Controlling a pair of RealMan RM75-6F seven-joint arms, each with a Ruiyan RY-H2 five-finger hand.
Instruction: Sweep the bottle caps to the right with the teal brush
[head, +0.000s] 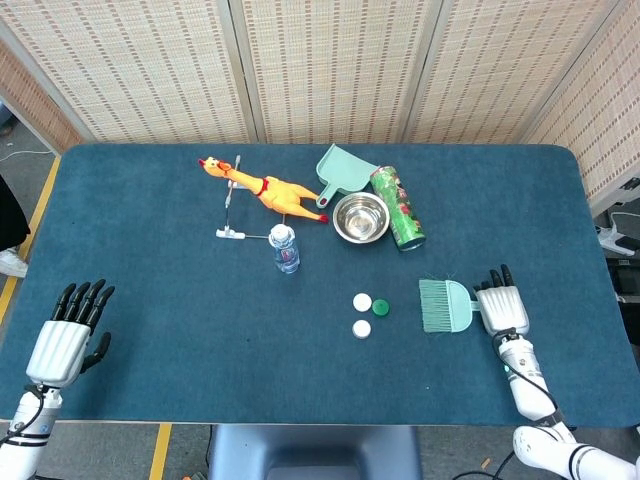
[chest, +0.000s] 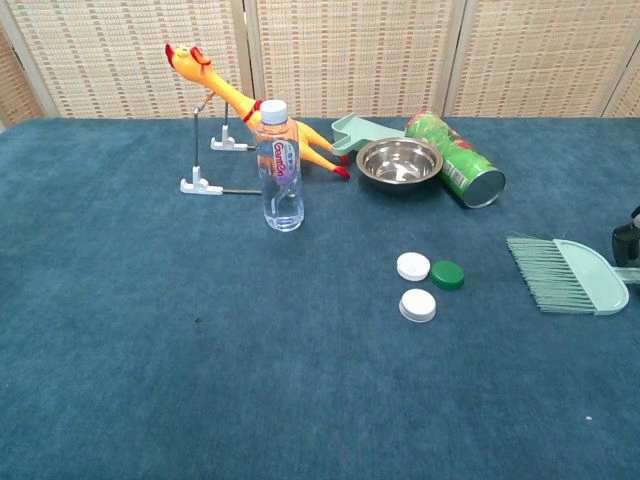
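Observation:
The teal brush (head: 445, 305) (chest: 568, 275) lies flat on the blue cloth, bristles pointing left toward the caps. Left of it sit two white caps (head: 362, 302) (head: 361, 328) and a green cap (head: 381, 307); in the chest view they are the white caps (chest: 412, 266) (chest: 417, 305) and the green cap (chest: 447, 275). My right hand (head: 500, 309) is down on the table at the brush handle's right end, fingers straight and apart, holding nothing; only its dark fingertips (chest: 626, 240) reach into the chest view. My left hand (head: 67, 336) hovers open near the front left edge.
At the back stand a water bottle (head: 284, 248), a steel bowl (head: 360, 217), a green can lying on its side (head: 398, 208), a teal dustpan (head: 341, 168) and a rubber chicken on a wire stand (head: 265, 189). The table's right edge (head: 600, 290) is close to my right hand.

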